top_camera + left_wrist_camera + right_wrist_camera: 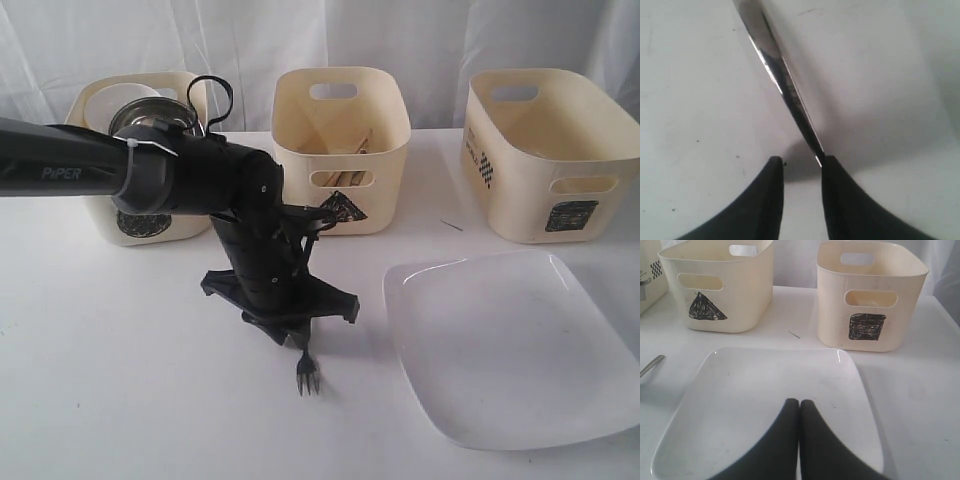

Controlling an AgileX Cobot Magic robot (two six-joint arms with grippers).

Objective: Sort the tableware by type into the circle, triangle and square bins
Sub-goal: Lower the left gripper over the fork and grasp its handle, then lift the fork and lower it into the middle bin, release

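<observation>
white curtain (400, 30) is hung behind a white surface (100, 390), and three cream bins are lined up at its back. at the left, the circle bin (178, 228) is partly hidden by the left arm (80, 165), which is stretched across its front. shiny steel ware (152, 122) and a small white bowl (115, 100) are seen inside it. in the middle, the triangle bin (340, 110) is stood just behind the arm's wrist, and wooden chopsticks (345, 178) are seen through its handle cut-out. a thin sliver (452, 225) is seen on the surface between the triangle bin and the square bin (530, 170) at the right. in front of the square bin the large white plate (510, 350) is laid flat. the right end effector (799, 402) is held over the plate with its fingers pressed together.

the steel fork (307, 378) is laid on the surface just left of the plate, with its tines pointed away from the bins. the left end effector (298, 345) is set low directly over the handle, so only the tines are seen past it in the exterior view. in the left wrist view the handle is seen running out from between the fingers (840, 200). one finger is touched by it and a gap is left to the other, so the jaws are part open, not clamped.
</observation>
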